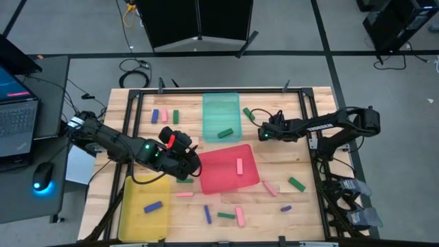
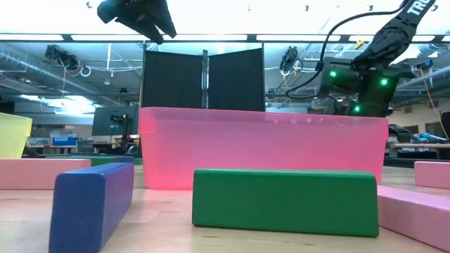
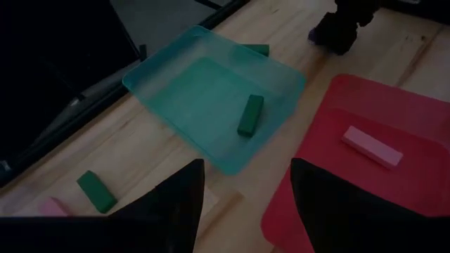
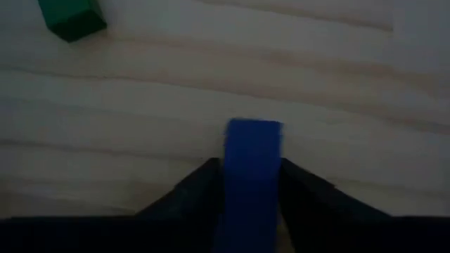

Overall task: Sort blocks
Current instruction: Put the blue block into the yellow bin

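Pinching a blue block [image 4: 249, 169] between its two fingers, the right gripper [image 1: 263, 132] sits low over bare wood just right of the teal tray [image 1: 221, 103]. Spread with nothing between them, the left gripper's [image 1: 188, 163] fingers [image 3: 176, 204] hang above the red tray's [image 1: 226, 180] left edge. Loose blocks [image 1: 223, 215] dot the table's near strip; the middle right lies open.

Premises: a robotics lab or open-plan research workspace. Evidence: exposed ceiling ducts [image 2: 63, 60] and strip lights [image 2: 295, 37] (low view), a wooden table [image 1: 302, 216] in a metal frame, black partition panels [image 2: 204, 77], loose floor cables [image 1: 134, 66], and a laptop [image 1: 15, 113] with mouse [image 1: 42, 177] alongside.
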Controlling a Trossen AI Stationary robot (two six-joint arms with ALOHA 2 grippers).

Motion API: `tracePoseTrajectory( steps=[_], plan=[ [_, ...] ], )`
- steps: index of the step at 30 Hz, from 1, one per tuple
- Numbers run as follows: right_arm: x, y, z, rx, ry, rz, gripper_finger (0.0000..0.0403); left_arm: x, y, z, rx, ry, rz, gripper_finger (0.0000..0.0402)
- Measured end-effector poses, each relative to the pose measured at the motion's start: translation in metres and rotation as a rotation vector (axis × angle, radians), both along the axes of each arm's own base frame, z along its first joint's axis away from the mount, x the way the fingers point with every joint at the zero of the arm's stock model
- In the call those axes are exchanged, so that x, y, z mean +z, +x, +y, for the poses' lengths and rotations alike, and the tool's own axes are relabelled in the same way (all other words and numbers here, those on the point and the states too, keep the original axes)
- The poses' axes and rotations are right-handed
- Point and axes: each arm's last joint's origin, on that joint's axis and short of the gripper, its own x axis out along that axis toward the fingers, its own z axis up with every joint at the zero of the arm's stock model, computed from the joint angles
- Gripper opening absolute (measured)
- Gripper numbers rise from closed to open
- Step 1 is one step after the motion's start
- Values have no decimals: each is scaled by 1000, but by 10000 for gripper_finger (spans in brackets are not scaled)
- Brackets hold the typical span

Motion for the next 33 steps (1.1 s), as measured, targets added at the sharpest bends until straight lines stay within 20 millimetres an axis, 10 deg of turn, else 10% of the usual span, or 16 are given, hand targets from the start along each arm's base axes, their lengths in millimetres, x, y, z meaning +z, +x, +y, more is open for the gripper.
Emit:
tracePoseTrajectory(
  steps=[17, 33],
  plan=[
    [19, 3, 18, 156, -55, -72, 115, 1, -1, -5, 3, -5, -29, 218],
    [87, 65, 85, 691, -403, -817, 115, 37, -43, -29, -47, 79, -267, 218]
  ],
)
